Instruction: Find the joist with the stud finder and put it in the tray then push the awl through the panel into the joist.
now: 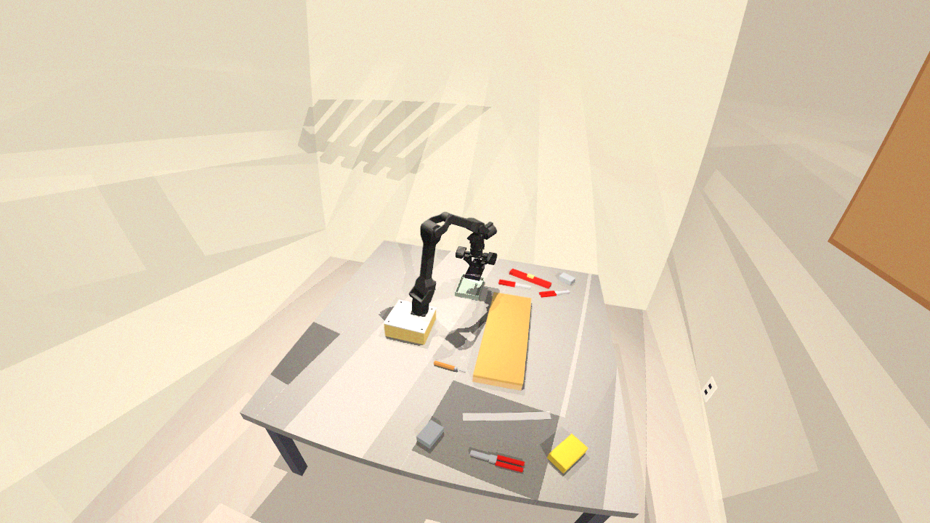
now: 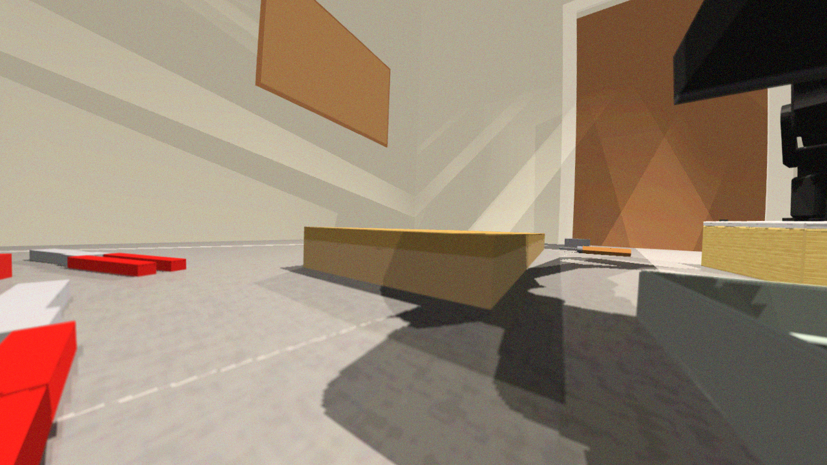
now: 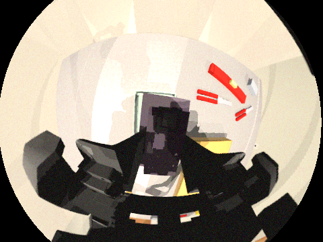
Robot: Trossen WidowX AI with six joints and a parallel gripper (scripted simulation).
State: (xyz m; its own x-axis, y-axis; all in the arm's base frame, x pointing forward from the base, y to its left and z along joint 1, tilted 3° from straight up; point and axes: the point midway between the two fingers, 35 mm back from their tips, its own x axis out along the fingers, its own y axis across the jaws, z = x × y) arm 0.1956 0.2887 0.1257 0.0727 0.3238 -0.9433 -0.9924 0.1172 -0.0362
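Top view, left of my claw (image 1: 475, 267) (image 3: 165, 134) and nearer the table's front edge: the orange-handled awl (image 1: 445, 365) (image 2: 606, 250) lay loose, well apart from me. Directly beneath the claw: the pale green tray (image 1: 468, 288) (image 2: 682, 347) (image 3: 137, 111), shallow-walled. My fingers were pinching the stud finder (image 1: 473, 276) (image 2: 745, 57) (image 3: 182, 103), held above the tray.

Risks, my judgement: in the wrist view its body overhung the tray's right side; lowered off-centre, it could catch the rim and tip, or land half out. Released too high, it could bounce.

Stud finder's look: dark purplish, flat rectangular base, blocky raised grip, mostly in shadow; no readout I could make out.

Right of the claw: the yellow-orange floor panel (image 1: 506, 338) (image 2: 404, 254) (image 3: 215, 145), long and thick, no hole that I could see.
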